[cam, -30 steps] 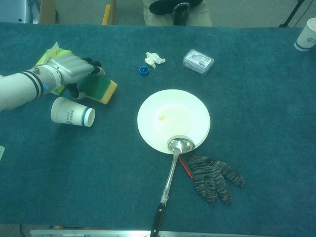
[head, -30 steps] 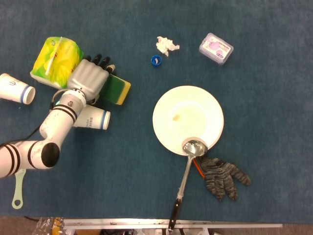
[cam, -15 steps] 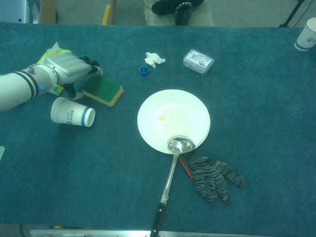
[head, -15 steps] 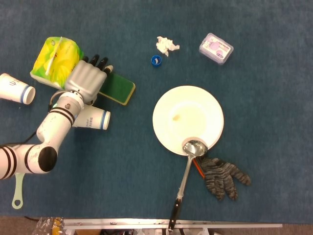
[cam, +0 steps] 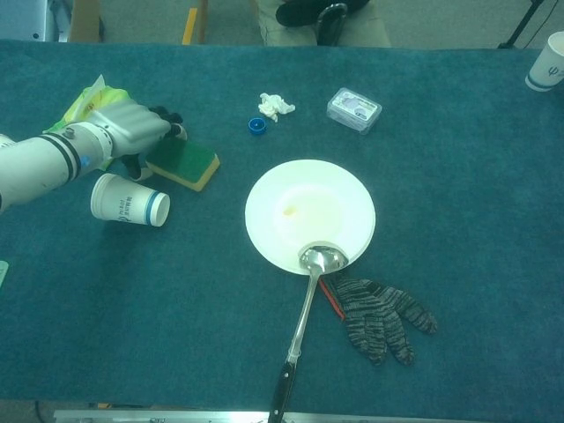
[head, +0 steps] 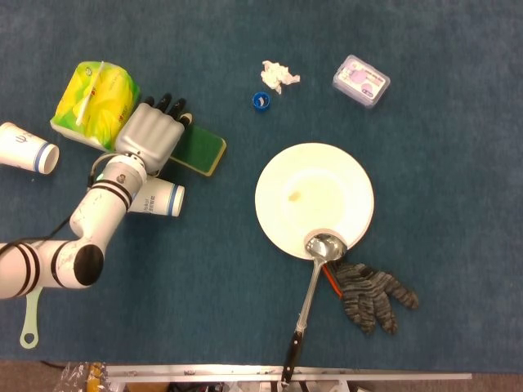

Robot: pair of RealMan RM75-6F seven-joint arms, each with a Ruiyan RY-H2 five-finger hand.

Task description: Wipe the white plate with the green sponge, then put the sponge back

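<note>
The green sponge (head: pixel 198 149) (cam: pixel 187 160), yellow underneath, lies flat on the blue cloth left of the plate. My left hand (head: pixel 149 135) (cam: pixel 129 125) covers its left end. The dark fingertips (cam: pixel 170 118) reach over the sponge's far edge, the thumb sits on the near side, and the hand grips that end. The white plate (head: pixel 286 175) (cam: pixel 269 189) sits right of centre, with a small yellowish smear near its middle. A steel ladle (head: pixel 324 246) (cam: pixel 322 260) rests its bowl on the plate's near rim. My right hand is in neither view.
A paper cup (head: pixel 157 198) (cam: pixel 129 202) lies on its side under my left forearm. A yellow-green tissue pack (head: pixel 94 96) sits behind the hand, another cup (head: pixel 27 148) at far left. A blue cap (head: pixel 261 100), crumpled paper (head: pixel 279 76), a purple box (head: pixel 360 81) and a grey glove (head: pixel 376 292) surround the plate.
The sponge was tilted in my left hand with its yellow side showing; it dropped flat, green side up, a little to the right. The hand then shifted slightly toward it.
</note>
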